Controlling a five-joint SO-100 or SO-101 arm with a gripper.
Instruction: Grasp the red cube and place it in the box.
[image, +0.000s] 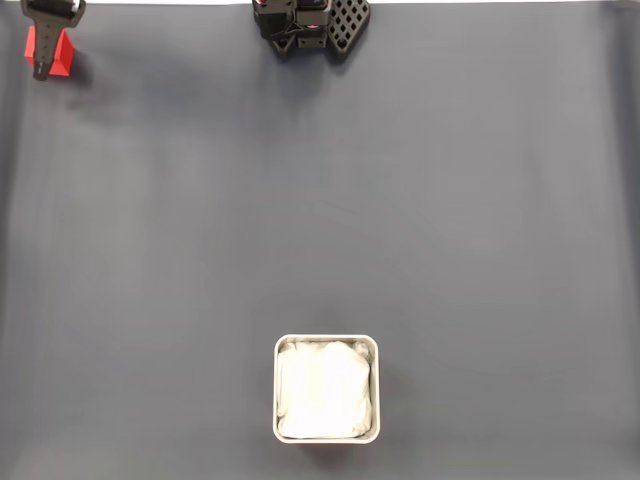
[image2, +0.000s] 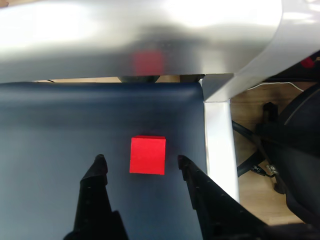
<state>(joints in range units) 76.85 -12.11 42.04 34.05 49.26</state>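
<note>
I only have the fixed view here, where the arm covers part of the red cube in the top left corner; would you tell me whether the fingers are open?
Observer: Yes. In the wrist view the gripper is open, its fingers standing on either side of the red cube with gaps showing.
Operator: Thank you. Is the cube sitting flat?
Observer: It appears to rest flat on the dark mat, not lifted.
Operator: And what lies beyond it?
Observer: The mat ends just past the cube, under a shiny metal surface that shows a blurred red reflection.
Operator: Understood; the box sits far off on my side.
</note>
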